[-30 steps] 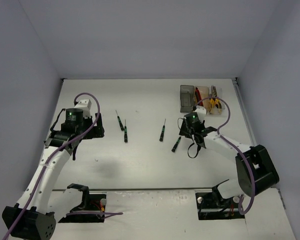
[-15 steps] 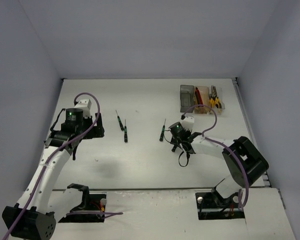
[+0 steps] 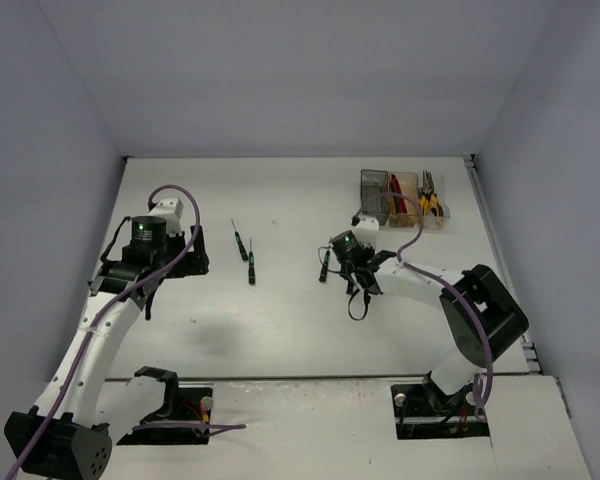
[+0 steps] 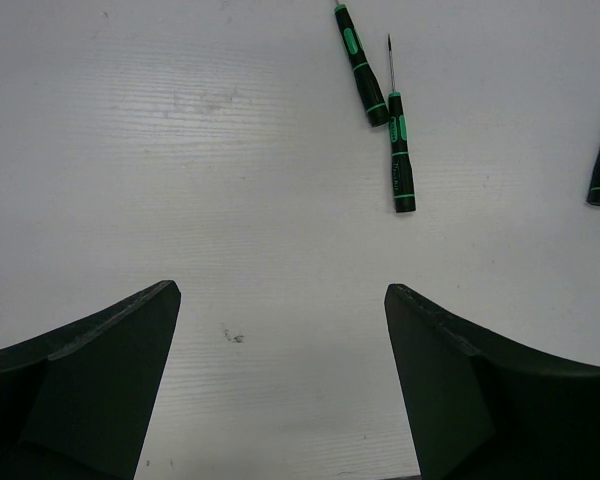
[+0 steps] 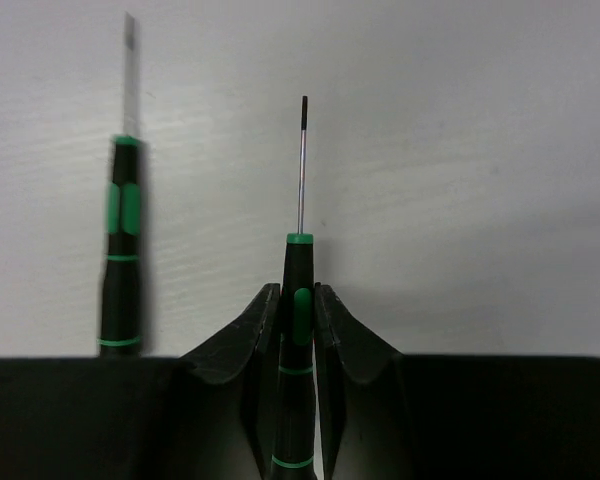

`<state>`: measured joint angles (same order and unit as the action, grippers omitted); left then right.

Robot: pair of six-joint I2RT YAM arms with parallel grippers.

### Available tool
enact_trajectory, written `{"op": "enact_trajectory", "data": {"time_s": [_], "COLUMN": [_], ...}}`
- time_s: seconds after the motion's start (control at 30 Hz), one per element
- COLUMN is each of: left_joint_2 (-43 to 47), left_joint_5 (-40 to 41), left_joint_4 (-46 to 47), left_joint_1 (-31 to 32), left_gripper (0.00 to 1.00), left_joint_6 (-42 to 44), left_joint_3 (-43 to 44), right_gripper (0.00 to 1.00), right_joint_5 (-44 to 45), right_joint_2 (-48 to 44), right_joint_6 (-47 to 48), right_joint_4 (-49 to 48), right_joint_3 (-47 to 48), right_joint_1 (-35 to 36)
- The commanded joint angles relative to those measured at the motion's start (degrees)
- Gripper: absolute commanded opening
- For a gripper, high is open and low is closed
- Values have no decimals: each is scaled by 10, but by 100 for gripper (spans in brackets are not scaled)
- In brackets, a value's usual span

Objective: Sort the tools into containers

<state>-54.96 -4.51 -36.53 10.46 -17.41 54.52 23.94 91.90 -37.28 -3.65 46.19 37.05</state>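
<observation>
The matte white table carries a row of translucent rectangular plastic bins at its far right. The left gripper gapes, holding nothing. Mid-table, the right gripper pinches a thin black-green screwdriver by its ribbed handle, beside a second screwdriver.

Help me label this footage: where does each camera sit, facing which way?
Top external: above and behind, looking down on the table; left arm and right arm show.
Left wrist: looks down past the open left hand at three screwdrivers.
Right wrist: looks along the right hand, shut on a screwdriver.
Shared: top and left wrist show those three screwdrivers.
</observation>
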Motion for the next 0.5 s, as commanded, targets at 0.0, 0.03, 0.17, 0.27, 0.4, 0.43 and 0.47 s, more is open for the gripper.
{"op": "enact_trajectory", "data": {"time_s": [0.0, 0.03, 0.17, 0.27, 0.4, 0.43, 0.47], "left_joint_2": [5, 5, 4, 2, 0, 1, 3], "left_joint_5": [-1, 0, 3, 4, 3, 3, 4], "left_joint_4": [28, 28, 27, 28, 28, 28, 27], "left_joint_1": [-4, -4, -4, -4, -4, -4, -4], "left_gripper": [81, 81, 81, 81, 81, 81, 81], "left_joint_6": [-8, -7, -6, -6, -4, -3, -3], "left_joint_3": [3, 4, 3, 3, 3, 3, 3], "right_gripper": [0, 0, 0, 0, 0, 0, 0], "right_joint_5": [17, 15, -15, -39, -97, -102, -104], "right_joint_2": [-27, -24, 26, 81, 148, 169, 190], "right_joint_6": [155, 172, 263, 316, 357, 362, 364], "right_joint_4": [-2, -2, -17, -43, -74, -81, -90], "right_joint_3": [132, 149, 262, 313, 382, 395, 405], "right_joint_1": [-27, -43, -105, -151, -191, -198, -203]}}
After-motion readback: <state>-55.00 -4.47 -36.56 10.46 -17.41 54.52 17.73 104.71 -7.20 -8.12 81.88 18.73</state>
